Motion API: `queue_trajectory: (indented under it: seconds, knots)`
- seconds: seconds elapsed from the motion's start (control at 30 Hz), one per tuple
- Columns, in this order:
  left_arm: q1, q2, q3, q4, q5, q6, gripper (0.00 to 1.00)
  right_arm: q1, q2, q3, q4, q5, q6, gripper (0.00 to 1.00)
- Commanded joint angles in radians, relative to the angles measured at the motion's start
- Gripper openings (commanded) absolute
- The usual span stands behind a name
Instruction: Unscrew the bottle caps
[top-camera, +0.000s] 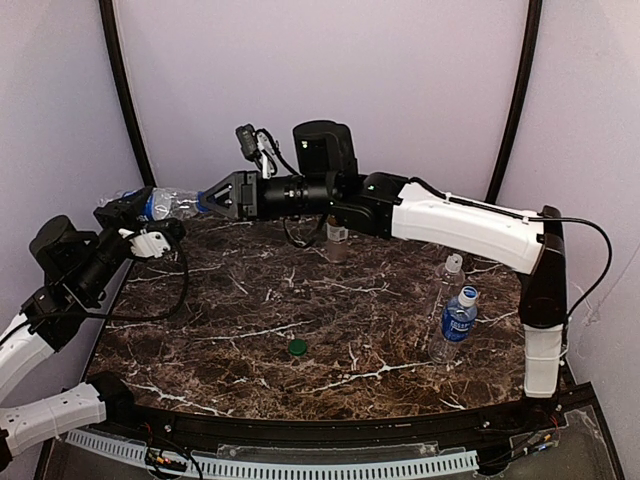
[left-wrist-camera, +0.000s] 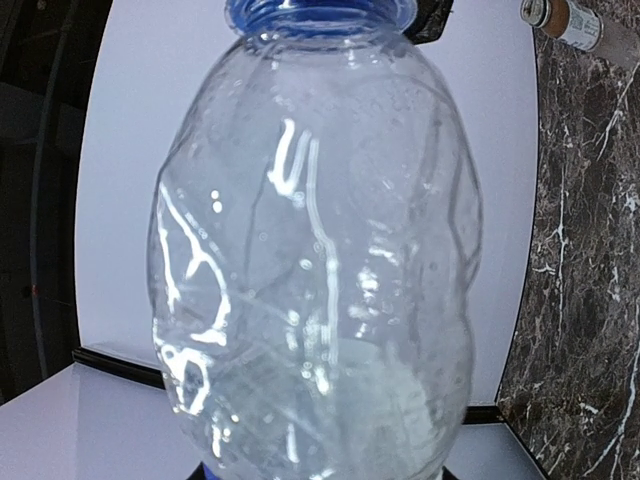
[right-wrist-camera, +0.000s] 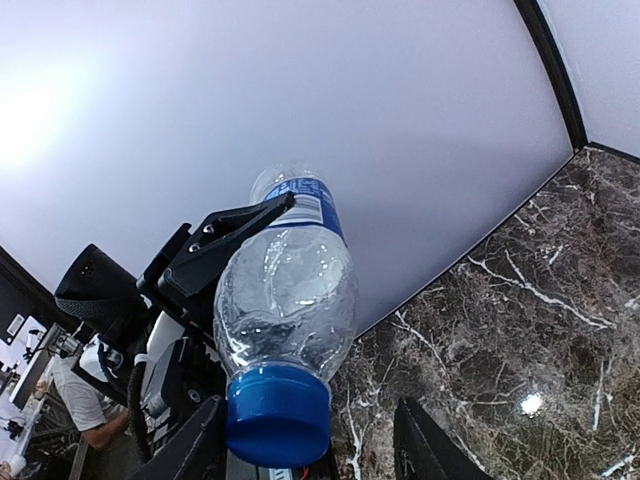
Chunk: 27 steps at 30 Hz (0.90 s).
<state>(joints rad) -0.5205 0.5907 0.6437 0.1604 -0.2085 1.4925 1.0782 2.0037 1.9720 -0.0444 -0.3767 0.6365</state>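
Observation:
My left gripper (top-camera: 140, 212) is shut on the clear Pepsi-label bottle (top-camera: 160, 203) and holds it level above the table's back left corner. The bottle fills the left wrist view (left-wrist-camera: 315, 260). Its dark blue cap (right-wrist-camera: 278, 415) is on and points at my right gripper (top-camera: 207, 198). That gripper (right-wrist-camera: 305, 420) is open, with the cap between its fingers; the cap is against one finger (right-wrist-camera: 195, 450) and apart from the other. A loose green cap (top-camera: 297, 347) lies on the table. The brown-filled bottle (top-camera: 338, 240) stands behind the right arm.
A plain clear bottle (top-camera: 451, 275) and a blue-label bottle (top-camera: 457, 322) with a white, blue-marked cap (top-camera: 467, 296) stand at the right. The marble table (top-camera: 250, 300) ends at purple walls; the right arm stretches across its back.

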Motion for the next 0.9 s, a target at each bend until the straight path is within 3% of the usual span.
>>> queue_trajectory:
  seconds: [0.0, 0.4, 0.53, 0.87]
  knots:
    - [-0.014, 0.010, 0.019, 0.063, -0.046, 0.012, 0.36, -0.008, 0.023, 0.019, 0.040, -0.047, 0.040, 0.54]
    - [-0.025, -0.005, -0.007, 0.047, -0.018, 0.062, 0.33, -0.010, 0.031, 0.033, 0.066, -0.097, 0.029, 0.23]
    - [-0.030, -0.010, -0.014, 0.044, -0.013, 0.067, 0.33, -0.011, 0.030, 0.030, 0.074, -0.110, 0.034, 0.33]
    - [-0.032, -0.007, -0.022, 0.041, -0.024, 0.060, 0.33, -0.011, 0.018, 0.018, 0.074, -0.097, 0.034, 0.39]
